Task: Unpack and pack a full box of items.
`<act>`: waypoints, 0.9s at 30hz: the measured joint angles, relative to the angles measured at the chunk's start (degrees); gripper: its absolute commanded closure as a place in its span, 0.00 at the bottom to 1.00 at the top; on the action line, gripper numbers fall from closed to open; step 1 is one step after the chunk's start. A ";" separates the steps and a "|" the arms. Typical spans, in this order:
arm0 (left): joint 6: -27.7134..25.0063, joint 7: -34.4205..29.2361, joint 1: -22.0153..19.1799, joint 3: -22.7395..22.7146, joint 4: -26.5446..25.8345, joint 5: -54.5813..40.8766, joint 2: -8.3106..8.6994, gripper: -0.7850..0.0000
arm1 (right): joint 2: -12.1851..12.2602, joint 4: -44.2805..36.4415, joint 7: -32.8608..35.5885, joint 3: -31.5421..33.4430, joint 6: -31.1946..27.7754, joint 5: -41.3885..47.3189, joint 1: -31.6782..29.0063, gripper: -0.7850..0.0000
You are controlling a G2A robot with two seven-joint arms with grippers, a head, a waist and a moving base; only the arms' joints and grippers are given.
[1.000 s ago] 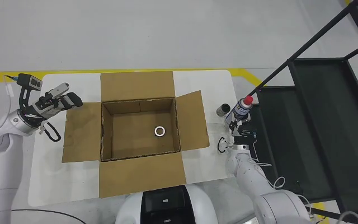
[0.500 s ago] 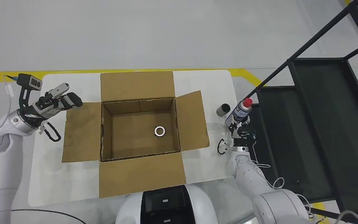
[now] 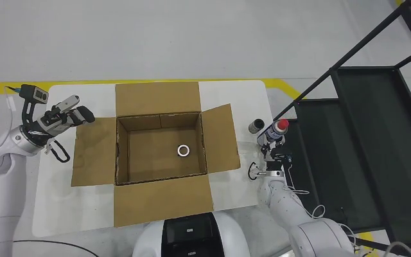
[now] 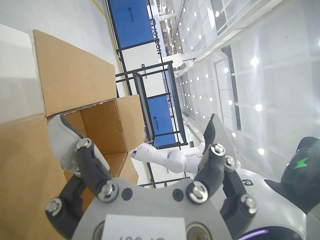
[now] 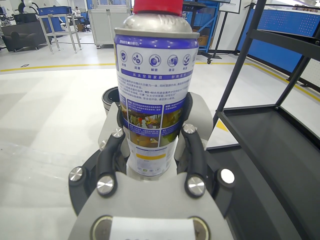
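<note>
The spray can point(image 5: 155, 96) is clamped upright by the right end effector point(image 5: 153, 126), likely for standing on the worktop point(image 3: 231, 93); the left end effector point(image 4: 136, 131) is held spread, empty.

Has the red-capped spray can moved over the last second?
Yes. Held by the right gripper, the spray can has drifted slightly toward the robot, ending nearer the grey cylinder, which stayed put.

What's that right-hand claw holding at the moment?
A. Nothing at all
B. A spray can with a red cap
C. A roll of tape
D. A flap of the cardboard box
B: in the right wrist view, the right gripper has its fingers closed on either side of an upright spray can with a red cap.
</note>
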 measured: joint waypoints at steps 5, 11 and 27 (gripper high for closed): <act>0.00 0.00 0.00 0.00 0.00 0.00 0.00 0.00 | -0.06 -0.10 0.68 -0.16 0.48 0.37 0.68 0.00; 0.00 0.00 0.00 0.00 0.00 0.00 0.00 0.00 | 0.01 0.02 1.17 -0.28 1.01 0.72 1.15 0.00; 0.00 0.00 0.00 0.00 0.00 0.00 0.00 0.00 | 0.62 -0.61 2.71 -0.08 -1.80 2.31 0.99 1.00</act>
